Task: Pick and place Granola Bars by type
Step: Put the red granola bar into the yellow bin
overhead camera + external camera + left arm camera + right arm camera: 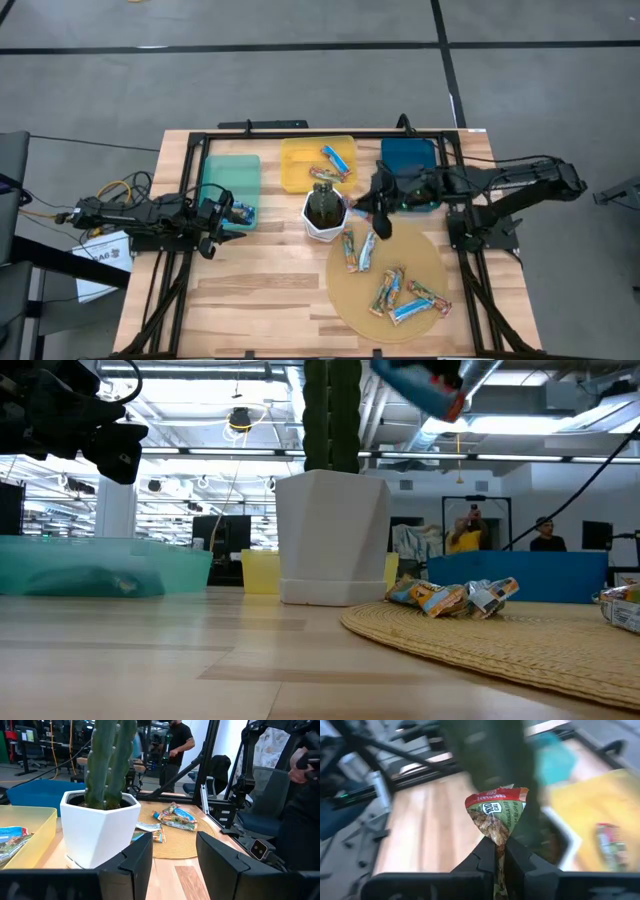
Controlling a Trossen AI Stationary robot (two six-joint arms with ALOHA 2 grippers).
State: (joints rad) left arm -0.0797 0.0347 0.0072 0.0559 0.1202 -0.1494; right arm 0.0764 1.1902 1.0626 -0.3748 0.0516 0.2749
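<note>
My right gripper [366, 206] hangs in the air just right of the white pot with the cactus [324, 212], shut on a green and red granola bar [496, 814]. Several more bars [398, 292] lie on the round woven mat [352, 300] at the near right. Two bars [335, 160] lie in the yellow tray [296, 165], and one [243, 212] in the teal tray [228, 175]. My left gripper [172, 865] stays open and level at the table's left side, beside the teal tray, with nothing between its fingers. My right gripper pinches the bar [498, 841] partway along its length between its two fingers. The bar sticks out forward past the fingertips, its red-banded far end [496, 796] free. It is lifted clear of the table and mat.
A blue tray [408, 160] stands at the far right, behind my right arm. The pot stands mid-table between the trays and the mat. Bare wood lies at the near left [250, 300]. People stand in the room beyond the table.
</note>
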